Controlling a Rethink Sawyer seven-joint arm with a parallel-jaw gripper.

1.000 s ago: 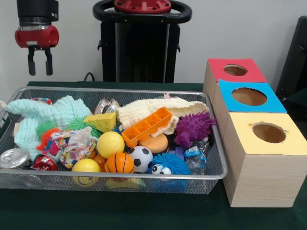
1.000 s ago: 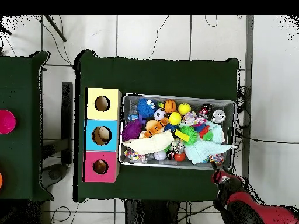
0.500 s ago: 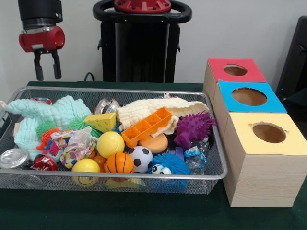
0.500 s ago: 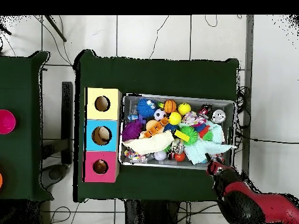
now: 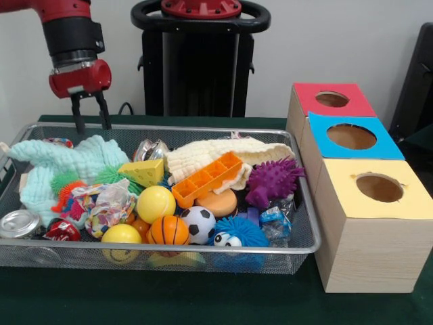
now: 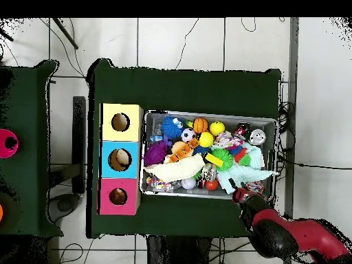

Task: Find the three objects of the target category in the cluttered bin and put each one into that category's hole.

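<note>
While the gripper hangs open and empty above the wire bin's far corner, near the mint cloth, four balls lie at the front: two yellow balls, one basketball, one soccer ball. Three boxes with holes stand beside the bin.

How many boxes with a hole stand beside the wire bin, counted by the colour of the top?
Red-topped box: 1
Blue-topped box: 1
Yellow-topped box: 1
Total: 3
</note>
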